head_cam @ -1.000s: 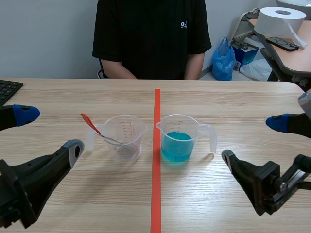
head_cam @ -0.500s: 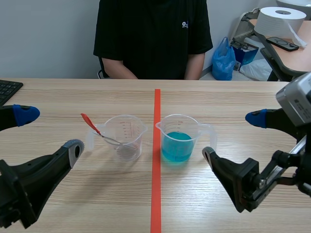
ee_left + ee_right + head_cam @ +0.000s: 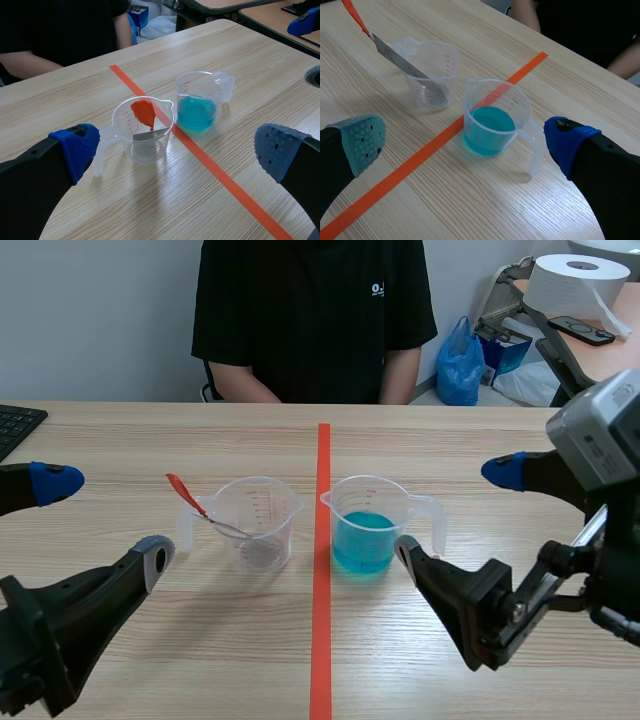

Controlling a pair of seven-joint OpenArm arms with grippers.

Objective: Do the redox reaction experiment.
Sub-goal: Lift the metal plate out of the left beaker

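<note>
While both arms are held well above the tabletop point(image 3: 480, 440), the left arm's fingers point(image 3: 55, 481) stand wide apart and hold nothing. The right arm's fingers point(image 3: 503, 472) are likewise spread and empty. An orange-red tape line point(image 3: 321, 620) separates two clear plastic beakers, both upright. Left of the line stands the first beaker point(image 3: 262, 530), with a red-handled metal spatula point(image 3: 205, 512) leaning inside it, handle over the rim. Right of the line stands the beaker of blue liquid point(image 3: 365, 535). Its handle is turned toward the right arm's fingers, near them but not touching. A person point(image 3: 310, 320) sits across the tabletop.
</note>
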